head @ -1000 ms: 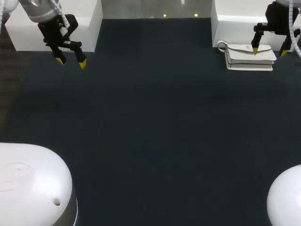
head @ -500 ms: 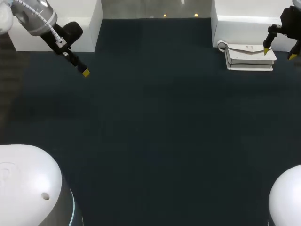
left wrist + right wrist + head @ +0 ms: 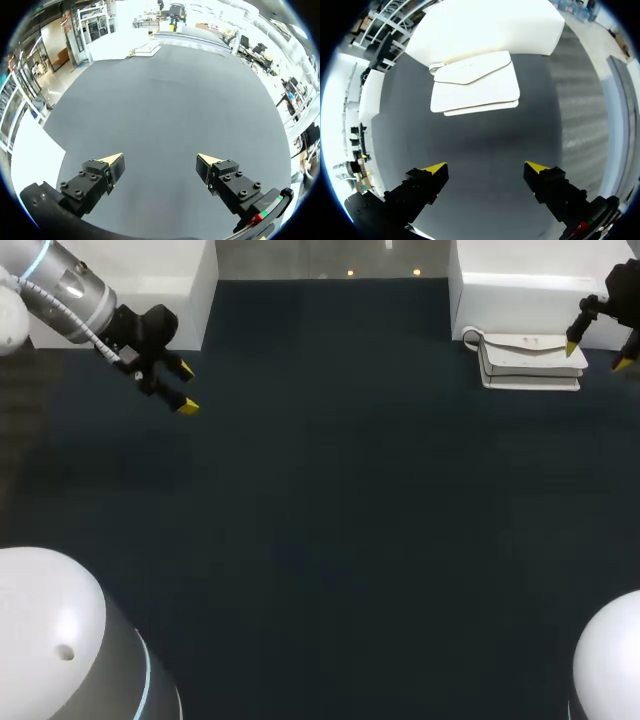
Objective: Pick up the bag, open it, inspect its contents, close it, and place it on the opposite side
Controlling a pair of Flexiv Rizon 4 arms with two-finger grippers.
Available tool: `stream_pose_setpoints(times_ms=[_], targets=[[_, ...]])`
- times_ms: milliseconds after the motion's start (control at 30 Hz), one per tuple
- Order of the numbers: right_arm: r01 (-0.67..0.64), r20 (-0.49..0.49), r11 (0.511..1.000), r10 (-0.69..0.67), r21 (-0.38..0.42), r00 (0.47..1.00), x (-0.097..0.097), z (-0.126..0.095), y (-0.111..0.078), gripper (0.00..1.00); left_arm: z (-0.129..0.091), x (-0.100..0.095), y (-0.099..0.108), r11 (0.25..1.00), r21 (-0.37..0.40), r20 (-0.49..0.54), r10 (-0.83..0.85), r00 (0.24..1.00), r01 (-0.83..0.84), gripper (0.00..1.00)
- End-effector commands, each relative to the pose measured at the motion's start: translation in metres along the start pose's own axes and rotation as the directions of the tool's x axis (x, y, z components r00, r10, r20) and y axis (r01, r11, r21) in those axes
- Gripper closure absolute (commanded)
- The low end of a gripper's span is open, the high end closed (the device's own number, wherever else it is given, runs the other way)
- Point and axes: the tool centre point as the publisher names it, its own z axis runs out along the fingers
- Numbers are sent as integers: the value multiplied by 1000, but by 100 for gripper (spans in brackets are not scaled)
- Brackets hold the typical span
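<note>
The white bag [image 3: 530, 360] lies flat at the upper right of the tabletop [image 3: 320, 520]. The right gripper [image 3: 596, 356] hangs released just beside it. The left gripper [image 3: 187, 387] is released and empty at upper left.

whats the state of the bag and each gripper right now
bag: closed, flap down, lying on the table, not held
left gripper: open, empty, over the table
right gripper: open, empty, bag ahead of it, not touching
</note>
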Motion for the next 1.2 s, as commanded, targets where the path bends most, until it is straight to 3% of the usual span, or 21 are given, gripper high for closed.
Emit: stream_pose_setpoints(times_ms=[33,267,600,800,1200], targets=[[-6,-21,1000,7,26,1000,-8,4,12,0,11,-11,2,984,126,-42,135,990,-129,0],[-18,-45,999,19,33,999,-17,9,22,0,27,-15,-5,982,105,-37,160,986,-155,0],[-23,-87,999,26,36,996,-26,17,34,0,41,-26,-15,985,133,-26,112,993,-108,0],[-28,-91,999,30,27,995,-36,19,46,0,41,-26,-15,985,133,-26,112,993,-108,0],[-54,-133,996,62,66,989,-63,41,84,0,41,-26,-15,985,133,-26,112,993,-108,0]])
